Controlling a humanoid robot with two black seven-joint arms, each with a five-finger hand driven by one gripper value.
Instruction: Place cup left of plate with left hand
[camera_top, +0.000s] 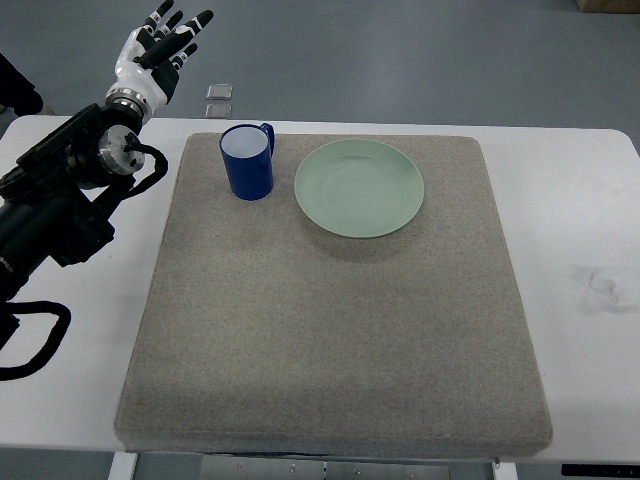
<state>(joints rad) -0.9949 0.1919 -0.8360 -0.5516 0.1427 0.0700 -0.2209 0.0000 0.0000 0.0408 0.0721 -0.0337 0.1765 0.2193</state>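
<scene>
A blue cup (247, 161) with a white inside stands upright on the grey mat (330, 330), its handle pointing to the back right. Just to its right lies a pale green plate (359, 187), with a small gap between them. My left hand (165, 45) is raised beyond the table's far left corner, well left of the cup, with its fingers spread and nothing in them. Its black forearm (70, 190) comes in from the left edge over the white table (580, 230).
The mat covers most of the table, with bare white strips on the left and right. A scuff mark (600, 285) shows on the right strip. A black cable loop (35, 340) hangs at the left edge. Two small floor plates (219, 100) sit beyond the table.
</scene>
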